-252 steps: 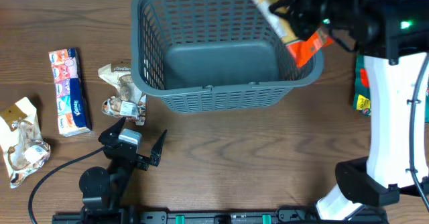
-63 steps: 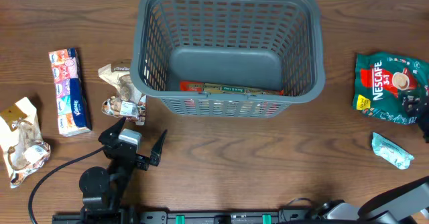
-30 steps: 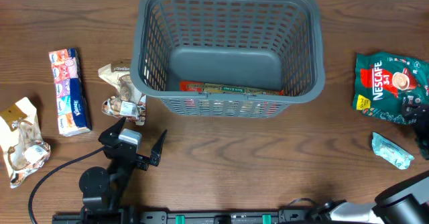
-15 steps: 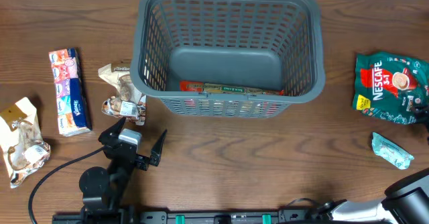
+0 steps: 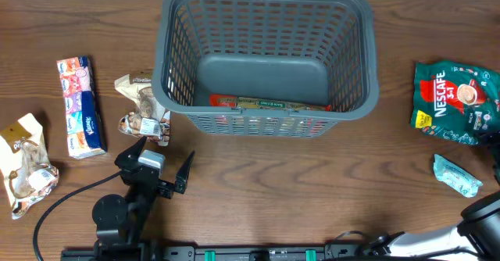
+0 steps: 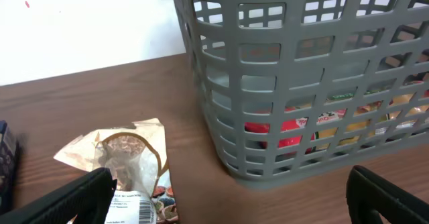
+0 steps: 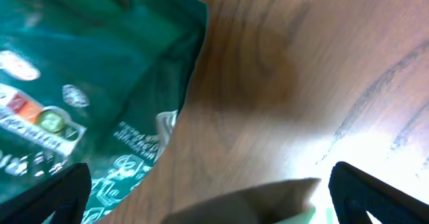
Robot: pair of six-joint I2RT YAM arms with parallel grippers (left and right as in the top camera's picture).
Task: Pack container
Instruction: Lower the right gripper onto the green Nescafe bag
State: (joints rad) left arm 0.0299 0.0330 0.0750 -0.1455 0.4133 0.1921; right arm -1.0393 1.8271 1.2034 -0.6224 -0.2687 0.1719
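The dark grey container point(image 5: 269, 120) stands at the back middle of the table, also close in the left wrist view point(image 6: 295, 117). A red and yellow packet point(image 5: 266, 103) lies flat inside along its front wall. My left gripper point(image 5: 160, 161) rests open in front of the container's left corner, nothing between its fingers point(image 6: 74, 200). My right gripper point(image 7: 214, 197) hangs open low over the table by the green Nescafe bag point(image 7: 80, 83), with a pale green packet point(image 7: 295, 207) below it. In the overhead view it is almost past the right edge.
A brown snack packet point(image 5: 144, 109) lies against the container's left side. Further left are a tissue pack point(image 5: 80, 105) and a white-brown packet point(image 5: 27, 163). At the right lie the Nescafe bag point(image 5: 457, 101) and a small pale teal packet point(image 5: 457, 175).
The packet my right gripper held over the container now lies inside it. In the last second the right gripper shifted only slightly at the right edge. The left arm has not moved.
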